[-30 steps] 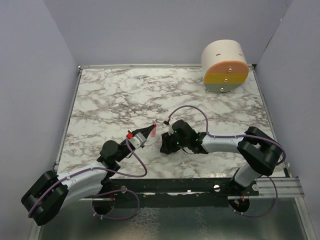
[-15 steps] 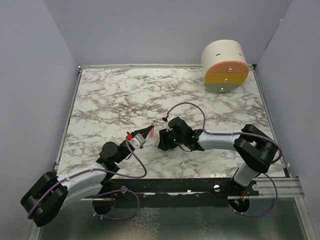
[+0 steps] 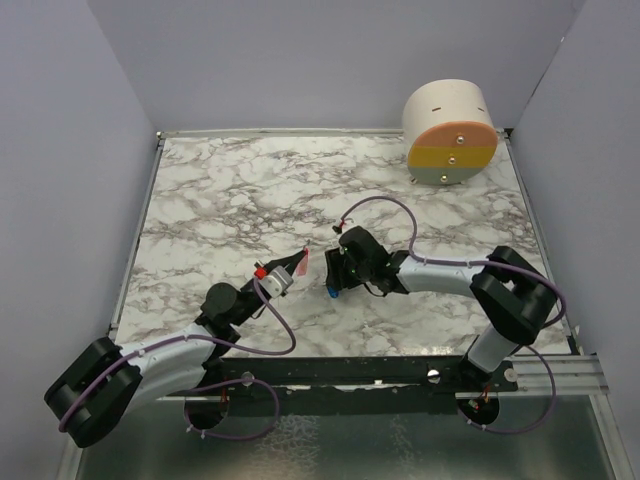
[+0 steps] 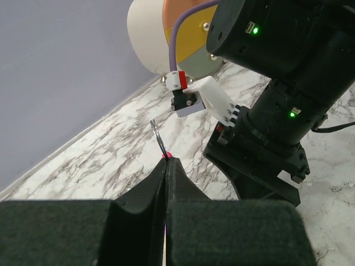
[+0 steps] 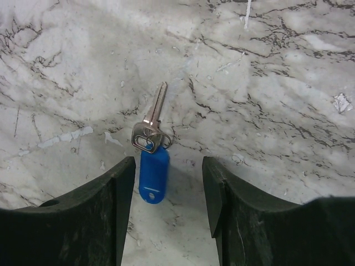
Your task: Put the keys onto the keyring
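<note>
Straddling the key (image 5: pixel 151 145), right claw (image 5: pixel 168 164) spread, gaps either side.

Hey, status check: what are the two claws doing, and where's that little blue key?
Left gripper shut on thin silver wire keyring with pink tag. Right gripper open over blue-headed silver key lying on marble table. Nothing blocking it.

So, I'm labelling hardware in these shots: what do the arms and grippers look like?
Both the left arm and right arm have pale grey links, bulky black joints and a looping purple cable. The left gripper and right gripper have black fingers; the right arm's black end carries green lights.
</note>
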